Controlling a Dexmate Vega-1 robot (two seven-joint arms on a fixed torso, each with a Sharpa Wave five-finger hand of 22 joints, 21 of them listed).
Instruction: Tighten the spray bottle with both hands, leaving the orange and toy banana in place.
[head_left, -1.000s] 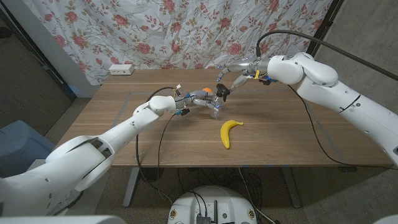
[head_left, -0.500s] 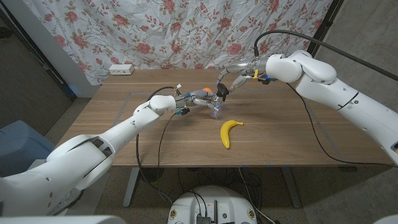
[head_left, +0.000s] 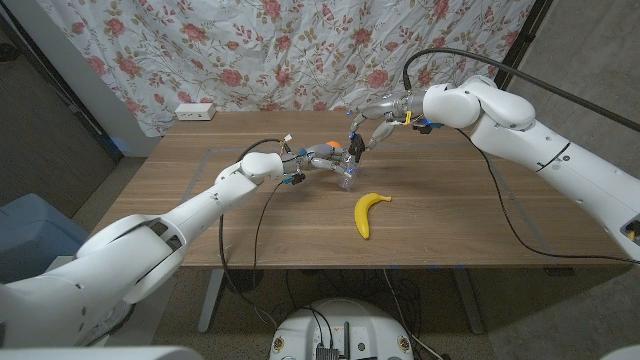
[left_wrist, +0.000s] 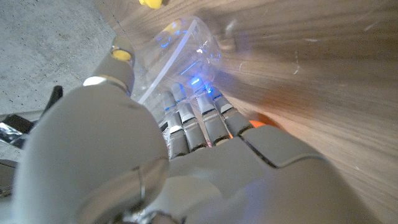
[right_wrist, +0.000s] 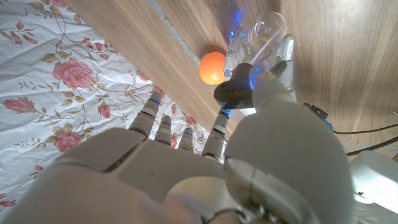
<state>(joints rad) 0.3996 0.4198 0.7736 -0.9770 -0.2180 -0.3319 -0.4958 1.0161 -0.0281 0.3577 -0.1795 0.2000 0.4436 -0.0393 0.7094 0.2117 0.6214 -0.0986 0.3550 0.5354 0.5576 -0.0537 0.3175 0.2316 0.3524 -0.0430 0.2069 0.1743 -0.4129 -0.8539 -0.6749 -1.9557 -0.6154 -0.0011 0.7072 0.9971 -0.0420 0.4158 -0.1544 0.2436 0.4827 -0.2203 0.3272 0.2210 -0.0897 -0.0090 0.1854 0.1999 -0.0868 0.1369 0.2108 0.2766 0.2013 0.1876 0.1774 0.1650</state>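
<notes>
Both hands meet at the clear spray bottle (head_left: 346, 176) to tighten it.
Left hand (head_left: 305, 165) grips its body steady; right hand (head_left: 357, 138) clamps the cap (right_wrist: 232, 92) for turning; orange (right_wrist: 212, 67) behind, banana (head_left: 368, 212) nearer, both left alone.

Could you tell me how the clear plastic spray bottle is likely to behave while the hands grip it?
The clear plastic spray bottle looks empty, so it is probably light. Its thin see-through wall may flex under the left hand. Its smooth round body could slip or roll if released.
</notes>
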